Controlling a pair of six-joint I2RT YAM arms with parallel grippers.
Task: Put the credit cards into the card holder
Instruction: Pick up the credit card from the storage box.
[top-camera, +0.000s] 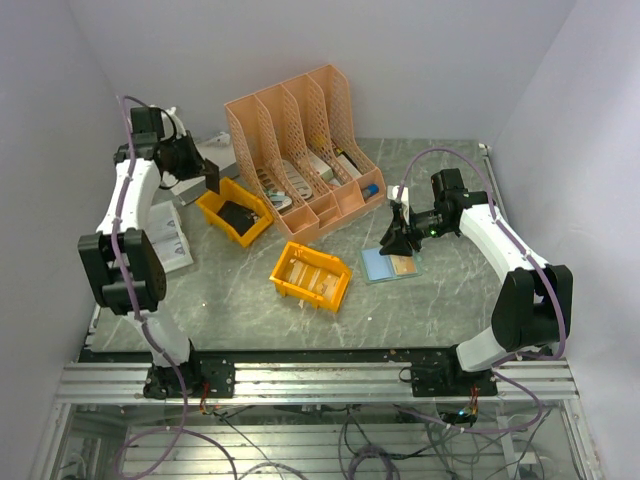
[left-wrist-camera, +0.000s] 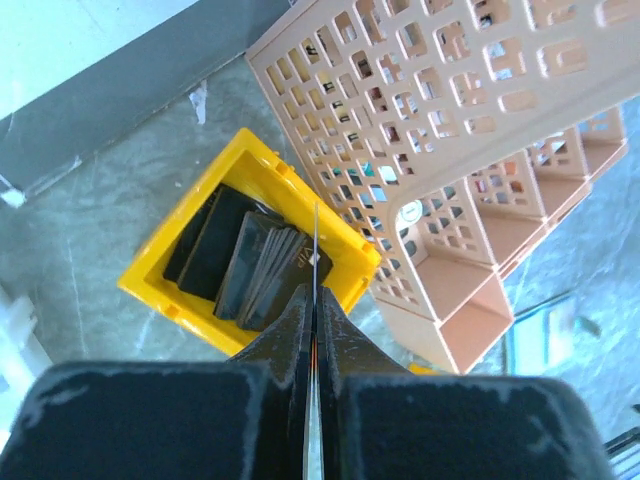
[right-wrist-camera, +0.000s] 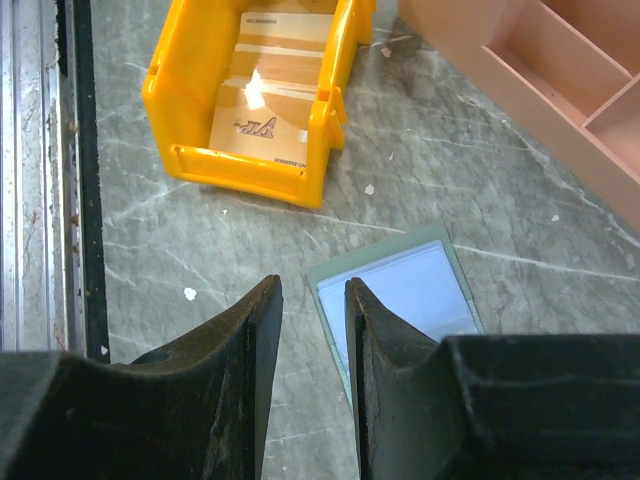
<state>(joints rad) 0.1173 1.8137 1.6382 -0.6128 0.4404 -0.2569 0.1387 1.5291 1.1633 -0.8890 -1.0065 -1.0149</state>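
- The left gripper (left-wrist-camera: 316, 300) has its two black fingers pressed together on a thin dark flat card (left-wrist-camera: 316, 240). The card is seen edge-on and stands out beyond the fingertips.
- Directly below that card sits a yellow-orange plastic bin (left-wrist-camera: 190, 318) holding a leaning row of dark flat cards (left-wrist-camera: 250, 265).
- Just beside this bin rises a peach plastic lattice file organizer (left-wrist-camera: 430, 130) with several slots.
- The right gripper (right-wrist-camera: 313, 285) has its jaws a narrow gap apart, with nothing between them.
- Just beyond its fingertips the flat square card holder (right-wrist-camera: 400, 295) lies open on the grey-green marbled tabletop (right-wrist-camera: 450, 180). Its light blue inside faces up, with a grey-green edge around it.
- In the top view a tan-brown rectangular card (top-camera: 403, 266) rests on the right half of the open holder.
- Farther out is a second yellow-orange plastic bin (right-wrist-camera: 250, 170) with pale tan printed cards (right-wrist-camera: 275, 95) lying flat inside. It stands between the holder and the first bin.
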